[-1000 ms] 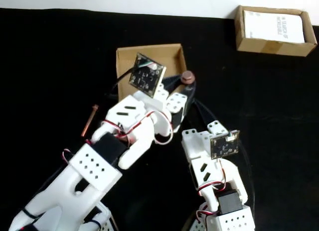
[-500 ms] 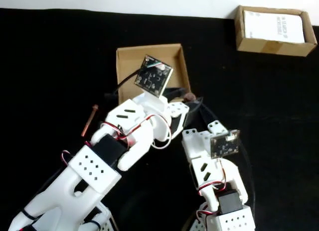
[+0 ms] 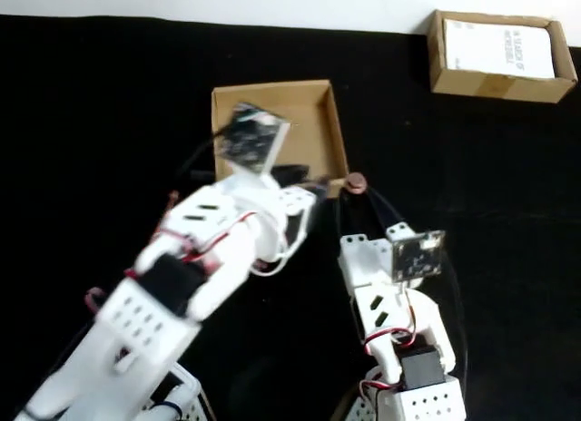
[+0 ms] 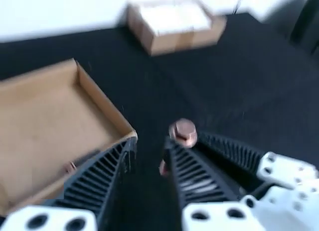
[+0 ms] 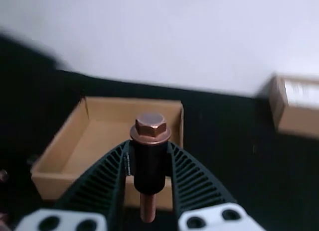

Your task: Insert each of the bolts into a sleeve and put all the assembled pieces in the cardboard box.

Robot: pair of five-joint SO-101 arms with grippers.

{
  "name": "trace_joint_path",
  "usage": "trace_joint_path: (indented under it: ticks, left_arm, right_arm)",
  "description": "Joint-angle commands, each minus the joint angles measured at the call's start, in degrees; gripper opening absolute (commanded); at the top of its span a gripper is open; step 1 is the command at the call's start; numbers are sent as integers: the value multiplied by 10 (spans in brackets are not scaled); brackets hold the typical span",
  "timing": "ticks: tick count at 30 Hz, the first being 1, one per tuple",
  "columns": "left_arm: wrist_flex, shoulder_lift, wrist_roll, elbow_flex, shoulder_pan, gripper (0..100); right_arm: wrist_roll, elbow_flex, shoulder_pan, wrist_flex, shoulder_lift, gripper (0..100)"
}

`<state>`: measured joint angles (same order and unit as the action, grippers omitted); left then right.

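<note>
Standing upright in the right gripper point(image 5: 148, 150), a black sleeve point(image 5: 148, 173) carries a copper bolt point(image 5: 150, 126). Its hexagonal head sits on the sleeve's top and the end of its shank pokes out underneath. The ribbed fingers point(image 5: 187, 173) are clamped on the sleeve from both sides. From above, the assembled piece sits just outside the cardboard box point(image 3: 272, 96), beside the corner nearest the right arm. The left gripper point(image 4: 149, 144) hangs at that same corner, partly over the box's near wall. Its fingers are a narrow gap apart with nothing between them, and the bolt's head shows just past one of them. A small copper-coloured thing point(image 4: 70, 166) lies inside the cardboard box by its near wall (too blurred to say what it is). A second box point(image 3: 499, 53) with white contents stands well apart from the cardboard box, at the table's far edge.
</note>
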<state>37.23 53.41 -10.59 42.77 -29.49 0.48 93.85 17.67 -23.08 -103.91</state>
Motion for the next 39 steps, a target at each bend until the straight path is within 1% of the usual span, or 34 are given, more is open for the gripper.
trace_joint_path:
  ticks: [1, 5, 8, 11, 14, 17, 22, 23, 25, 27, 29, 32, 37, 39]
  left_arm:
    - [5, 89, 0, -2, 7, 5]
    - [55, 153, 0, -2, 7, 9]
    - [112, 184, -2, 0, 37, 9]
    - [132, 213, 0, 26, 97, 9]
    - [130, 262, 0, 72, 177, 9]
    - [130, 322, 0, 123, 239, 9]
    - [130, 459, 0, 226, 356, 9]
    - [130, 490, 0, 248, 379, 9]
    - [130, 521, -1, 276, 427, 9]
    - [133, 506, -4, 291, 474, 9]
    - [130, 501, -4, 313, 504, 9]
    - [130, 505, -4, 348, 523, 9]
    - [129, 506, -4, 412, 536, 9]
    - [112, 506, -4, 444, 545, 9]
  right_arm:
    - [-17, -65, -13, -35, -2, 7]
    - [-17, -111, -13, -40, 15, 7]
    - [-26, -167, -20, -41, 94, 7]
    - [-78, -267, -53, -41, 202, 7]
    - [-84, -365, -55, -42, 316, 7]
    - [-84, -444, -48, -42, 417, 7]
    - [-80, -531, -3, -70, 565, 7]
    - [-69, -549, 7, -71, 593, 7]
    - [-18, -586, 22, -69, 650, 7]
    - [50, -629, 38, -69, 706, 7]
    - [119, -669, 47, -69, 760, 7]
    - [193, -722, 57, -69, 842, 7]
    - [273, -805, 72, -67, 964, 7]
    - [312, -842, 73, -66, 1013, 7]
